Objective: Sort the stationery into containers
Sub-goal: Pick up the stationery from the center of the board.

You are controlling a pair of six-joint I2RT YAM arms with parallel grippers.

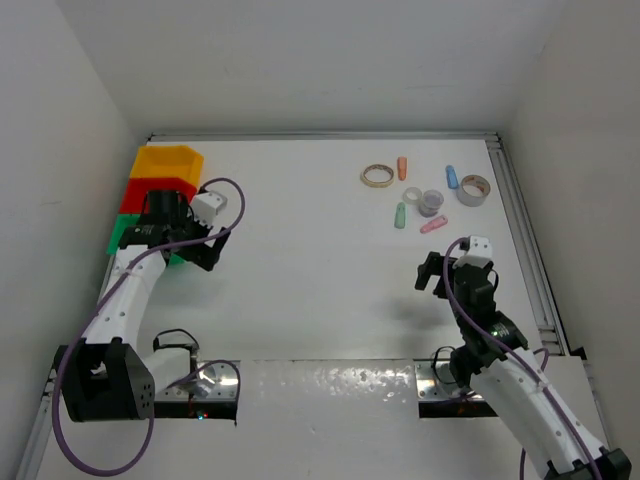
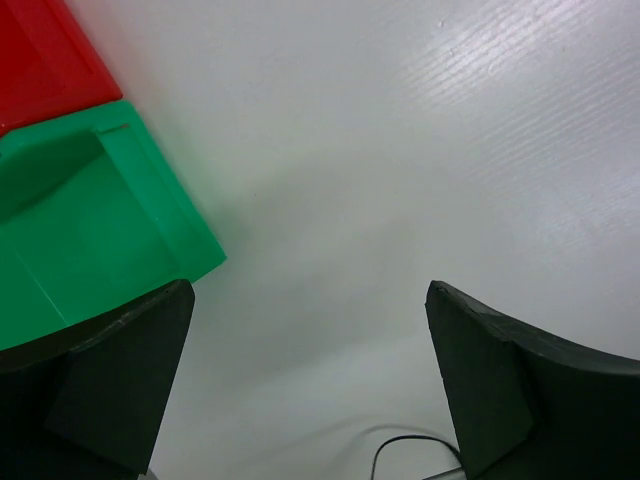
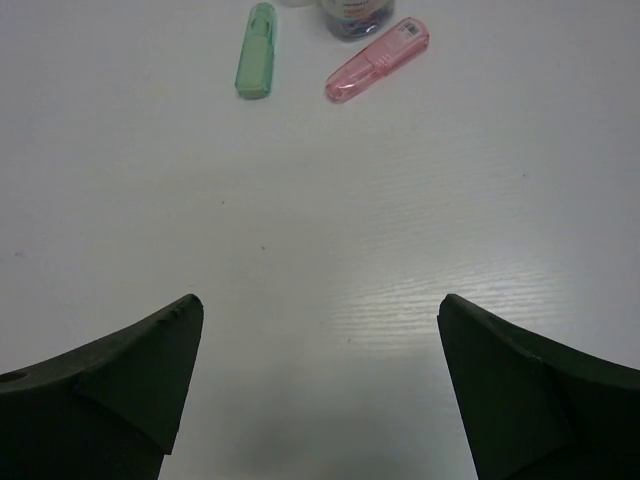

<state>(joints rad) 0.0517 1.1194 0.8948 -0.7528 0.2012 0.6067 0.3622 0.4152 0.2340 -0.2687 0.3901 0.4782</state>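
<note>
Three joined bins stand at the far left: yellow (image 1: pixel 168 160), red (image 1: pixel 150 188) and green (image 1: pixel 125 232). My left gripper (image 1: pixel 192 248) is open and empty beside the green bin (image 2: pixel 90 230), over bare table (image 2: pixel 308 290). The red bin (image 2: pixel 40 60) shows at the view's top left. The stationery lies at the far right: a tan tape ring (image 1: pixel 377 176), a whitish tape ring (image 1: pixel 474 189), a clear ring (image 1: pixel 412 195), and orange (image 1: pixel 402 167), blue (image 1: pixel 451 178), green (image 1: pixel 400 215) and pink (image 1: pixel 433 225) capsules. My right gripper (image 1: pixel 435 268) is open and empty (image 3: pixel 320 300), short of the green (image 3: pixel 255 50) and pink (image 3: pixel 377 60) capsules.
A small clear round pot (image 1: pixel 431 203) with coloured bits inside sits among the stationery; its base shows at the right wrist view's top edge (image 3: pixel 355 15). A metal rail (image 1: pixel 525 230) runs along the table's right side. White walls close in the table.
</note>
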